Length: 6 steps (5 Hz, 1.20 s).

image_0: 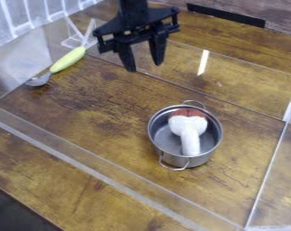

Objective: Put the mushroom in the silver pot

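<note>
The mushroom lies inside the silver pot, white stem toward the front and reddish-brown cap toward the back. The pot stands upright on the wooden table at centre right. My gripper hangs above the table to the upper left of the pot, well apart from it, pointing steeply down. Its black fingers are spread open with nothing between them.
A spoon with a long yellow-green handle and a small silver bowl lies at the far left. A clear plastic stand sits behind it. Low transparent walls border the table at front, left and right.
</note>
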{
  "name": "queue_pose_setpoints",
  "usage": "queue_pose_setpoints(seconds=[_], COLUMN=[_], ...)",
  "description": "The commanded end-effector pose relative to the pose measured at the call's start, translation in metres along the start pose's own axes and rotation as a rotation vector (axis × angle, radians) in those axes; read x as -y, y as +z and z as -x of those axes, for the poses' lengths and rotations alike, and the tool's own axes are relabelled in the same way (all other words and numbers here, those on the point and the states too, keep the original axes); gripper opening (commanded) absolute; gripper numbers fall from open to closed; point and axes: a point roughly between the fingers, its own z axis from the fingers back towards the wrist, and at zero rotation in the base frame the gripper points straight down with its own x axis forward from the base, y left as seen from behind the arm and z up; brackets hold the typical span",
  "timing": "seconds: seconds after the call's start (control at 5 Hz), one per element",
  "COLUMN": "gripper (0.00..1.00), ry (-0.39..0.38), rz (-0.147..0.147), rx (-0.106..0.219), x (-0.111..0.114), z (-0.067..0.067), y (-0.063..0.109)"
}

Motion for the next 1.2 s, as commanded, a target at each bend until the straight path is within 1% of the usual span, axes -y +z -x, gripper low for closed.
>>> queue_pose_setpoints(seconds=[0.0,0.2,0.4,0.6,0.8,1.0], gripper=[0.00,1.00,0.00,1.00,1.00,1.00], ry=[-0.059,-0.109,-0.160,-0.140,-0.123,-0.097], rz=[0.056,0.068,0.079,0.070,0.062,0.048], rx=[0.058,0.060,0.064,0.083,0.106,0.132], x=[0.011,0.010,0.005,0.012,0.015,0.017], z=[-0.002,-0.006,-0.010,-0.020,-0.030,-0.035], y=[0.008,0.006,0.007,0.000,-0.003,-0.008])
